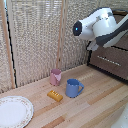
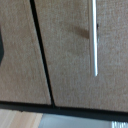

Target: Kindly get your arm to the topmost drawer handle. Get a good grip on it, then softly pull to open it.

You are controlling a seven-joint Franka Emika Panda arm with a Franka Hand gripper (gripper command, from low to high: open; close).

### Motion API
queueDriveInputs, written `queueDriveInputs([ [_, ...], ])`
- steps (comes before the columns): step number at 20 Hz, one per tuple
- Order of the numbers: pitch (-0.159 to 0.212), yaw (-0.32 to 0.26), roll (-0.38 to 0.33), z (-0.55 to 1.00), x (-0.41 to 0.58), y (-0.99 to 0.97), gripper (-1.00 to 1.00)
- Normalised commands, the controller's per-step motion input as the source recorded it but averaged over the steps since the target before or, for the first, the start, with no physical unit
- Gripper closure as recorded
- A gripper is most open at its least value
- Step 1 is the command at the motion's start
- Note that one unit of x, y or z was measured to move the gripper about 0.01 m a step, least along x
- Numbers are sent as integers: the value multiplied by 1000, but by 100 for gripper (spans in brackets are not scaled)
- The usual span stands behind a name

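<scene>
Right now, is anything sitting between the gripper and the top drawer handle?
Nothing visible. The wrist view shows the drawer front with the thin metal handle unobstructed. The pink cup, blue mug and plate sit on the table, well away from the arm.

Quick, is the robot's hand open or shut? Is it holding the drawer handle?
Gripper: open. The silver drawer handle has nothing gripping it.
</scene>
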Motion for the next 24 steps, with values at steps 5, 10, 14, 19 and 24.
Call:
queueDriveInputs([
  [5, 104, 162, -57, 24, 0, -617, -100],
  [10, 60, 170, -36, 1, 22, -657, -100],
  [14, -17, 107, -21, 184, 106, -779, -100],
  [19, -8, 73, 9, 305, 202, -773, -100],
  [24, 42, 33, 63, 7, 83, -317, -100],
])
